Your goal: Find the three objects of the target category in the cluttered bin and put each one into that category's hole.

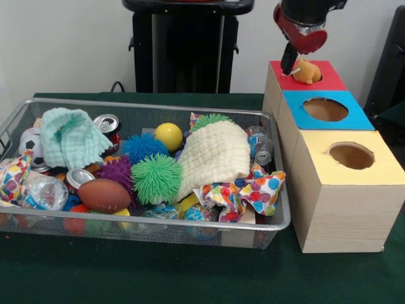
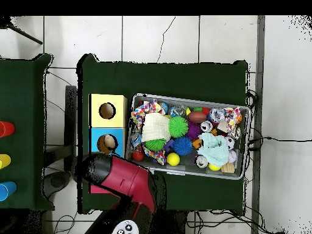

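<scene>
The cluttered bin [image 1: 145, 225] fills the lower left of the front view on the green surface [image 1: 190, 278]. It holds two spiky green balls, one football [image 1: 104, 195], two yellow balls [image 1: 169, 136] and several cloths. At right stand three boxes: yellow [image 1: 345, 190] nearest, blue [image 1: 323, 111], red [image 1: 308, 79] farthest. At upper right the gripper [image 1: 289, 63] touches an orange toy [image 1: 307, 71] over the red box's hole; whether it is clenched or released cannot be told

Silver mesh bin [image 1: 278, 218]. 3 boxes: red top [image 1: 329, 79], blue top [image 1: 354, 117], yellow top [image 1: 380, 168]. Orange toy [image 1: 307, 71]. Green spiky ball [image 1: 156, 178], blue spiky ball [image 1: 143, 147], purple spiky ball [image 1: 116, 171], yellow ball [image 1: 169, 136]. Cream cloth [image 1: 212, 155], mint cloth [image 1: 68, 136], polka-dot cloth [image 1: 243, 190]. Brown football [image 1: 104, 195]. Red-black arm [image 1: 302, 25].
</scene>
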`<control>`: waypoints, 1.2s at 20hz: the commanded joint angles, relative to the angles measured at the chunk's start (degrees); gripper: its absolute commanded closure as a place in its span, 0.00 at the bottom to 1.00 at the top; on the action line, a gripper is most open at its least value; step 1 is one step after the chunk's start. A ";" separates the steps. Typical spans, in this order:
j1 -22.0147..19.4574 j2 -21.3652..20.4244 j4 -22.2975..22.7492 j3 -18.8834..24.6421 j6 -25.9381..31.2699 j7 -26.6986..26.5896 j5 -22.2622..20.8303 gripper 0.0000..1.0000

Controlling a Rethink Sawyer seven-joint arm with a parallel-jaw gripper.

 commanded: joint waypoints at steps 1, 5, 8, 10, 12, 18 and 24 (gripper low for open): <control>-1.93 -2.39 3.46 6.89 11.58 5.65 -1.43 1.00; -0.71 -3.70 0.38 3.83 14.52 6.15 -4.45 1.00; -0.31 -4.31 -0.73 3.52 13.38 7.20 -4.01 1.00; -0.71 -4.09 -1.25 4.27 12.55 8.50 -2.58 1.00; -0.69 -3.05 -1.51 4.58 10.74 9.65 -1.74 1.00; -1.39 -0.85 -0.30 6.83 0.62 9.76 1.96 1.00; -2.27 -1.18 2.82 10.19 -4.09 8.84 6.27 1.00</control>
